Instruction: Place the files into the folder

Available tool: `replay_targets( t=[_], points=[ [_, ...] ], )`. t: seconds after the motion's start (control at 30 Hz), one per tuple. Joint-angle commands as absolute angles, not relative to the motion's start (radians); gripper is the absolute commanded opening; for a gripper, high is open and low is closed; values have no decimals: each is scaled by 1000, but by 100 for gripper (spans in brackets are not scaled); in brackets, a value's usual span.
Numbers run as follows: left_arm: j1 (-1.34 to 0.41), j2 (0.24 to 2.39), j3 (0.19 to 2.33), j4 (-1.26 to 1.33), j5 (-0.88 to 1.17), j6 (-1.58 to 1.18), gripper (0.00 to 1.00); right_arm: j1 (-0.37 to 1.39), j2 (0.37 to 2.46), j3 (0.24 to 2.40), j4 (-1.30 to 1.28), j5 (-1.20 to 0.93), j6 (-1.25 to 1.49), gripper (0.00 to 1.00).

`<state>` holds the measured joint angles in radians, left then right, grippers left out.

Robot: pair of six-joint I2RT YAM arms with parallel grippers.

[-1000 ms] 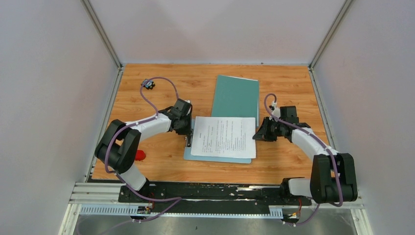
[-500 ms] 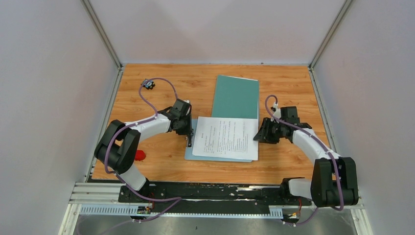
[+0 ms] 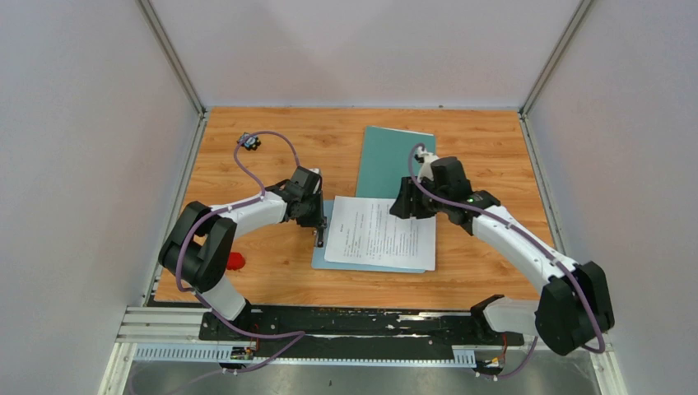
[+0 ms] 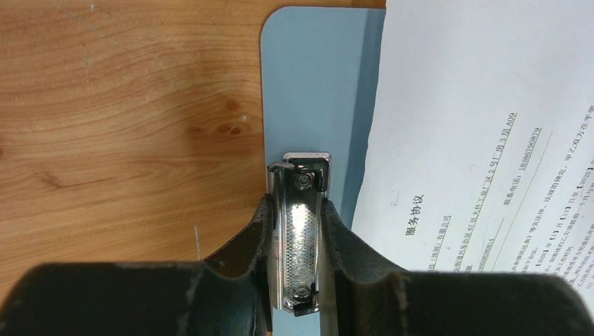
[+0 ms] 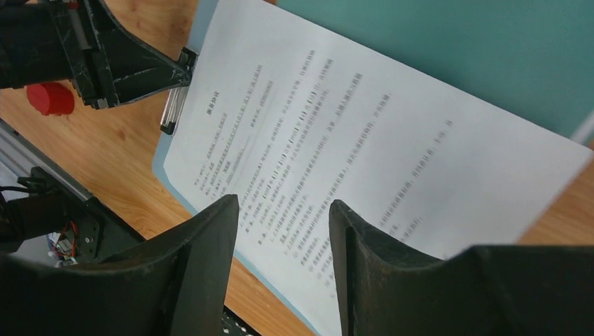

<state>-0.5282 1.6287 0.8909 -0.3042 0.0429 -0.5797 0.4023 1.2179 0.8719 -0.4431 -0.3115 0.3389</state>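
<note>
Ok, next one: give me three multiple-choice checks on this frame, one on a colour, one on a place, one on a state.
1. The folder is: A teal-green; B red; C yellow.
2. The printed sheet lies: A inside the folder; B mostly on the light blue clipboard; C held in the air.
3. The left gripper is: A open in the air; B shut on the sheet; C shut on the clipboard's metal clip.
Answers: 1 A, its cover is teal-green in the top view. 2 B, blue board shows past the sheet's edges. 3 C, the left wrist view shows it squeezing the clip.
</note>
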Motion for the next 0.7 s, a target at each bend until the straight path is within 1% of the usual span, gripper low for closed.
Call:
replay_targets(
  t=[0.0, 0.07, 0.2, 0.37, 0.53, 0.67],
  points=[
    [-529, 1612, 874, -296, 82, -598, 0, 529, 1361, 908, -240, -216, 321, 53],
    [-529, 1609, 871, -297, 83, -597, 0, 586, 1443, 919, -167, -177, 300, 55],
    [-528, 1602, 866, -298, 89, -597, 0, 677, 1587, 964, -92, -176, 263, 55],
    [-528, 1595, 853, -283, 115, -603, 0, 777, 1712, 988, -61, -109, 201, 57],
    [-523, 1585, 839, -273, 124, -599, 0, 825, 1784, 962, -38, -92, 197, 57],
    [-491, 1585, 828, -257, 174, -602, 0, 843, 1791, 928, -18, -74, 200, 56]
  ],
)
